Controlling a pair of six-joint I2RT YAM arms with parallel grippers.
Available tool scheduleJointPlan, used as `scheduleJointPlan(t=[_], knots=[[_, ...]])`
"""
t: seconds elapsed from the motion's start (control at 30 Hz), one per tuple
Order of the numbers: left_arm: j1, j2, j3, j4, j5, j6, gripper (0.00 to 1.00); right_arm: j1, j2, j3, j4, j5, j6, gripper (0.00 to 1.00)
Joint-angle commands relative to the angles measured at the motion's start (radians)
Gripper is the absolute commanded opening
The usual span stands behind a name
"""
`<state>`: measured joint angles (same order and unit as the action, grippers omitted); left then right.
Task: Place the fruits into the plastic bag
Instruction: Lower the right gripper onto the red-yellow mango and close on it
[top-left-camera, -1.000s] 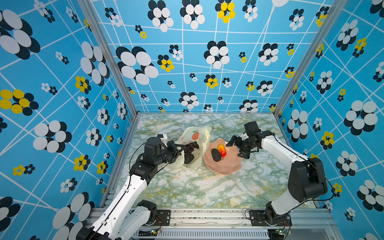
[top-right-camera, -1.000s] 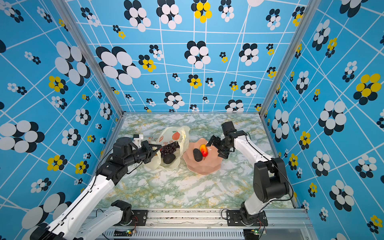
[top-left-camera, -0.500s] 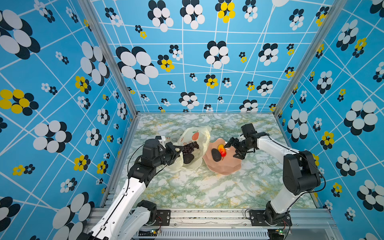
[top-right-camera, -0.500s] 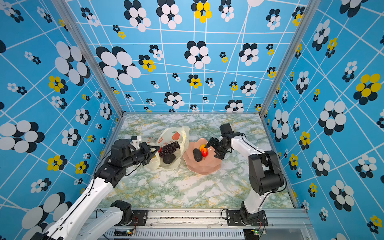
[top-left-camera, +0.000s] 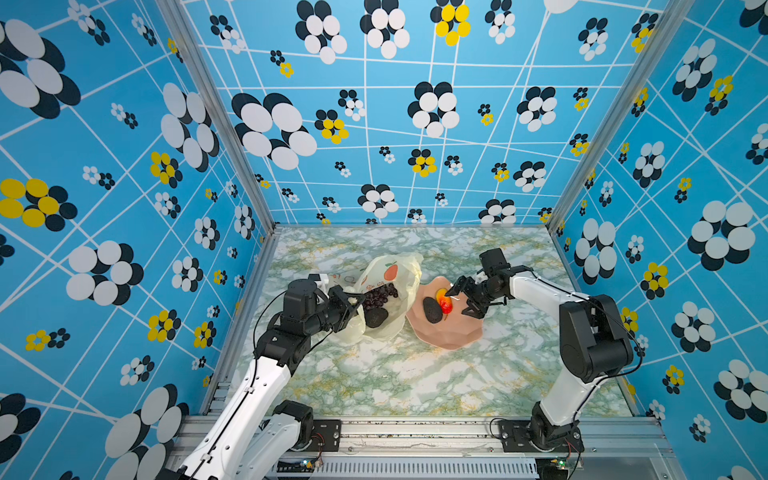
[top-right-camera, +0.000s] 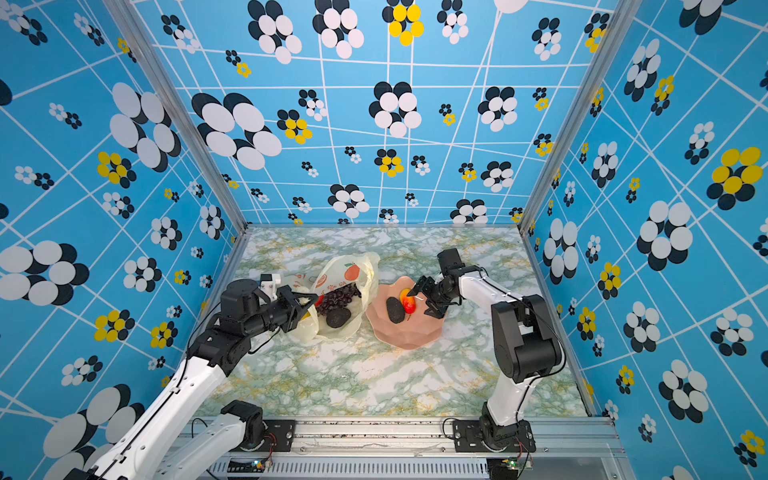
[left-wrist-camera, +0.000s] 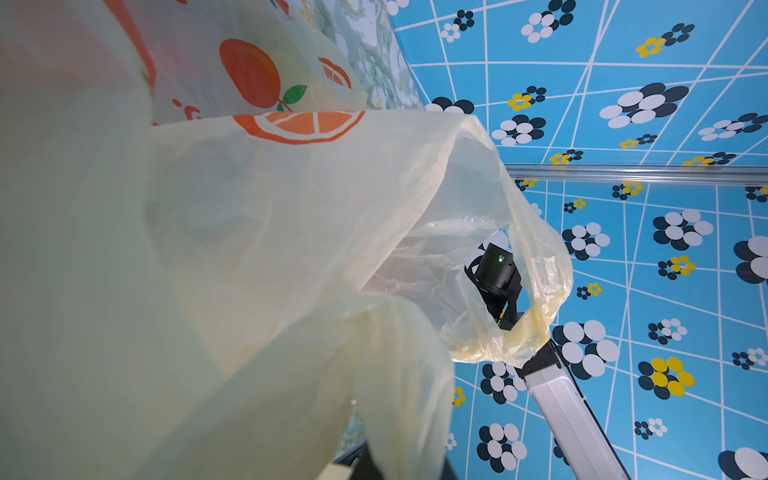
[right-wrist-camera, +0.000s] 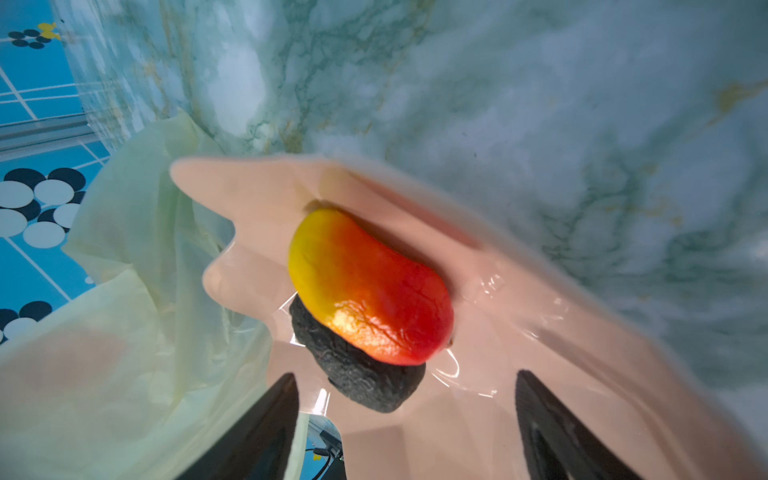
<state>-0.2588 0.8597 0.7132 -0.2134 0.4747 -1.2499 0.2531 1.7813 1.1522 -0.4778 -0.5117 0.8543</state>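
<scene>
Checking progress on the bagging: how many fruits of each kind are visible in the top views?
Dark bumpy ovals: 2
Grape bunch: 1
Red-yellow piece: 1
Total: 4 visible; the plastic bag may hide others.

Bag (top-left-camera: 400, 269) holds grapes (top-left-camera: 379, 294), dark oval (top-left-camera: 376, 318); red-yellow fruit (top-left-camera: 443, 301), another oval (top-left-camera: 432, 310) in bowl (top-left-camera: 451, 337)

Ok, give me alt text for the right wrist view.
A red-yellow fruit lies in the pink bowl, resting against a dark bumpy oval fruit. The right gripper is open just short of them and holds nothing. The pale-yellow plastic bag sits beside the bowl on the marbled table.
</scene>
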Motion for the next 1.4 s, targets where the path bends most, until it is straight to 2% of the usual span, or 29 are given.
scheduleJointPlan(t=[0.0,0.67,1.13,1.37], knots=[[0.011,-0.016,-0.011,-0.004,0.013,-0.007,0.00,0.008,0.034,0.006,0.011,-0.024,0.014,0.81],[0.038,-0.033,-0.018,-0.013,0.013,-0.009,0.00,0.026,0.125,0.101,-0.004,-0.038,0.003,0.71],[0.065,-0.062,-0.036,-0.029,0.025,-0.010,0.00,0.041,0.151,0.139,-0.060,0.015,-0.035,0.65],[0.075,-0.077,-0.041,-0.038,0.034,-0.011,0.00,0.051,0.150,0.163,-0.116,0.101,-0.072,0.64]])
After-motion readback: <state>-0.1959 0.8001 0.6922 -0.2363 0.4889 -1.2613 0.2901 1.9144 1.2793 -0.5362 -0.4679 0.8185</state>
